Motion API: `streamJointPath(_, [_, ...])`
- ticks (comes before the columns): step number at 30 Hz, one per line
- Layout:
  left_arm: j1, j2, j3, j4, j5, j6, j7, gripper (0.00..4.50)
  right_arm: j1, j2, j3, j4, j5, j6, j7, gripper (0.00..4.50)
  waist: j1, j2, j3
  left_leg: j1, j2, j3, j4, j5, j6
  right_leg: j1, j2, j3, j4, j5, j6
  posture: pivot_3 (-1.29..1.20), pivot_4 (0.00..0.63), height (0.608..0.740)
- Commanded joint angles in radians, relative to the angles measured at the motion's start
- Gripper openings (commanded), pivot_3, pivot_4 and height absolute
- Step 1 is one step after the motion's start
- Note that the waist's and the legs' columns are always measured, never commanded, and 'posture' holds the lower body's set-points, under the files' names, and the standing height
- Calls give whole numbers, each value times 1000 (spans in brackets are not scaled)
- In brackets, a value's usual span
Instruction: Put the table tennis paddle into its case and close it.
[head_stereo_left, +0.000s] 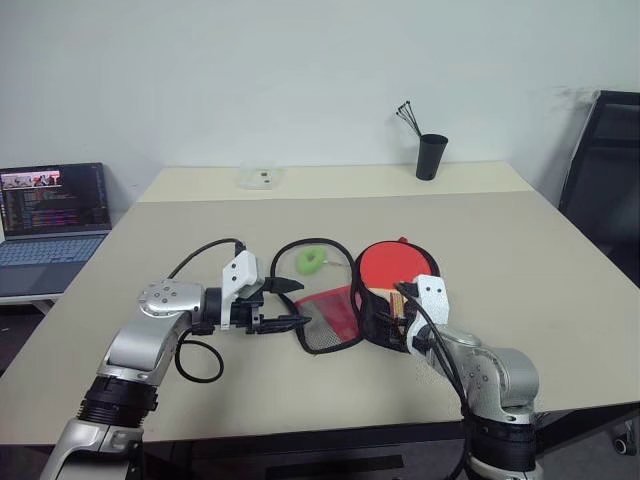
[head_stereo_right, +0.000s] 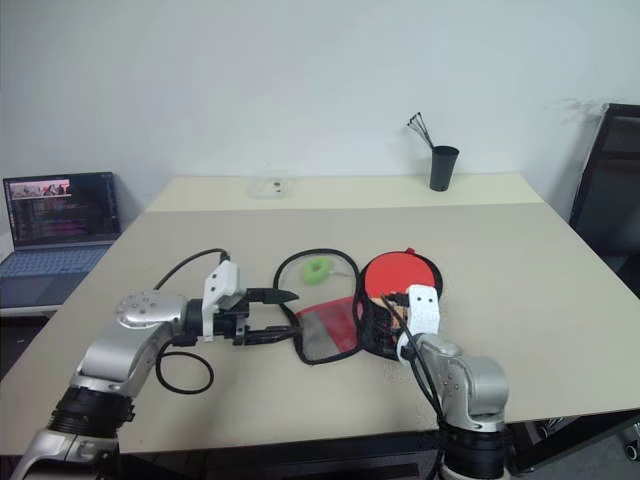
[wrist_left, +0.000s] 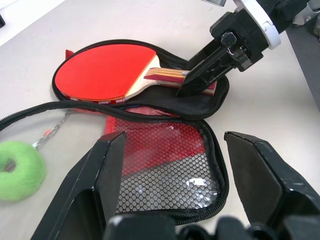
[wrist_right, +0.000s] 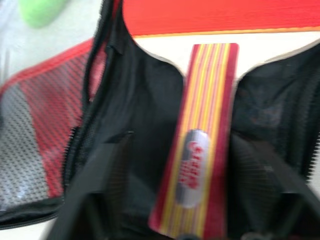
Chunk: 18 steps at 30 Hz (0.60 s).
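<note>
The right gripper (wrist_left: 192, 85) stands at the handle end of the table tennis paddle (wrist_left: 107, 70), its two black fingers (wrist_left: 210, 60) angled down, one on either side of the striped handle. The jaws are partly apart; they only flank the handle and do not yet pinch it.

The paddle lies red face up inside the open half of the case (head_stereo_left: 335, 315), which is spread flat on the table (head_stereo_left: 540, 260), the handle pointing toward the robot. The case's other half, the red and black mesh flap, is folded out to the robot's left of the paddle. The green pull tag (head_stereo_left: 310, 261) lies inside that flap's black rim, beyond the red mesh.

The left gripper (head_stereo_left: 290, 305) hovers just beside the mesh flap, pointing across toward it with jaws wide apart, holding nothing.
</note>
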Motion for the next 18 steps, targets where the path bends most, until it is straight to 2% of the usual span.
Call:
streamJointPath(1, [4, 16, 28, -32, -10, -14, 4, 3419, 8, -6, 31, -10, -1, -12, 17, 1979, 0, 0, 0, 0, 0, 0, 0, 0, 0, 0, 0, 0, 0, 0, 0, 0, 150, 740])
streamJointPath(7, [28, 24, 50, -19, 10, -26, 47, 3419, -19, -73, 14, -159, 68, 95, 97, 1979, 0, 0, 0, 0, 0, 0, 0, 0, 0, 0, 0, 0, 0, 0, 0, 0, 150, 740])
streamJointPath(10, [42, 18, 66, 0, 19, -31, 90, 3419, -51, -216, 24, -275, 175, 173, 243, 1979, 1, 0, 0, -1, 0, 0, 0, 0, 0, -1, -1, 0, -1, 0, 0, 0, 150, 740])
streamJointPath(14, [53, 10, 71, 27, 40, -61, 124, 3419, -88, -314, -14, -298, 230, 212, 322, 1979, -2, 0, 0, 0, 0, 0, 0, 0, 0, 0, 0, 0, 0, 0, 0, 0, 150, 740])
streamJointPath(18, [47, 0, 67, 54, 52, -89, 142, 3419, -101, -338, -19, -284, 238, 211, 337, 1979, 1, 0, 0, 0, 1, -1, 0, 0, 0, 0, 1, -1, 0, 0, 0, 0, 150, 740])
